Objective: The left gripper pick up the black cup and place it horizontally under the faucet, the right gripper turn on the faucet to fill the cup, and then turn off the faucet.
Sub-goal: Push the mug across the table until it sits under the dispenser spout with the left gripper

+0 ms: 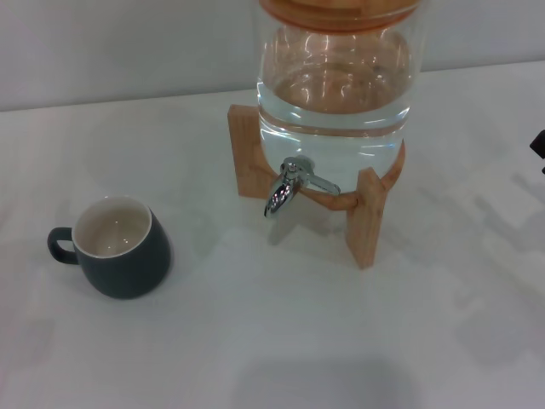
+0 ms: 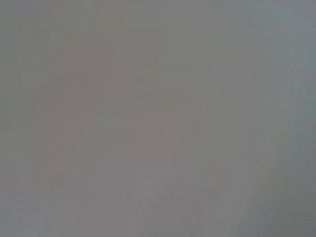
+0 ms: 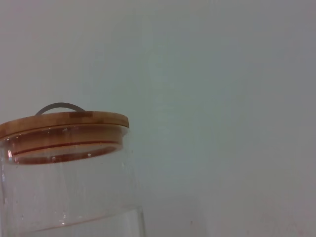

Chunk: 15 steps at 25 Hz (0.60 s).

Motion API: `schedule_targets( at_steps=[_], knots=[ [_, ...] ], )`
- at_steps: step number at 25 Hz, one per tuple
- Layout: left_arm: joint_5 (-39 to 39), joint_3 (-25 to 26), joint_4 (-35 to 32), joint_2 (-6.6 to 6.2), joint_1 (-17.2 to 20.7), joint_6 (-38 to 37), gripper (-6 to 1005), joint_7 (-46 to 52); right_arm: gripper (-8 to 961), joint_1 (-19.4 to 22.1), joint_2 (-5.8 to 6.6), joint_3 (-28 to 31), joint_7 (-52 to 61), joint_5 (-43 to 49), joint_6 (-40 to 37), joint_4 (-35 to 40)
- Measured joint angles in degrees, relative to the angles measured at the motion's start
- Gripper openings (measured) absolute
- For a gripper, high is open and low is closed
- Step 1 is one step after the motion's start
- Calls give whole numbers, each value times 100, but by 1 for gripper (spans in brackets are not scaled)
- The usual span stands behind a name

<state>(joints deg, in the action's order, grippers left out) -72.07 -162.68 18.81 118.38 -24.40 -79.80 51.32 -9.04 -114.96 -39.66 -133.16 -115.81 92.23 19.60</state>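
Currently: black cup [image 1: 119,247], upright at near left, well apart from faucet [image 1: 289,183]; probably light, glazed, slippery, breakable—grasp across its rim; my left claw unseen, but open.

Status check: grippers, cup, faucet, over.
Left gripper out of view; right gripper barely at edge. Black cup upright on table, untouched. Faucet unobstructed.
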Motion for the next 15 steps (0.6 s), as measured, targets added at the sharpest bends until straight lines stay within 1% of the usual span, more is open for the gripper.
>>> schedule_targets(
  at_steps=[15],
  knots=[
    [28, -11, 0, 1, 13, -1, 741, 32, 825, 17, 2, -23, 49, 1, 68, -1]
  ],
)
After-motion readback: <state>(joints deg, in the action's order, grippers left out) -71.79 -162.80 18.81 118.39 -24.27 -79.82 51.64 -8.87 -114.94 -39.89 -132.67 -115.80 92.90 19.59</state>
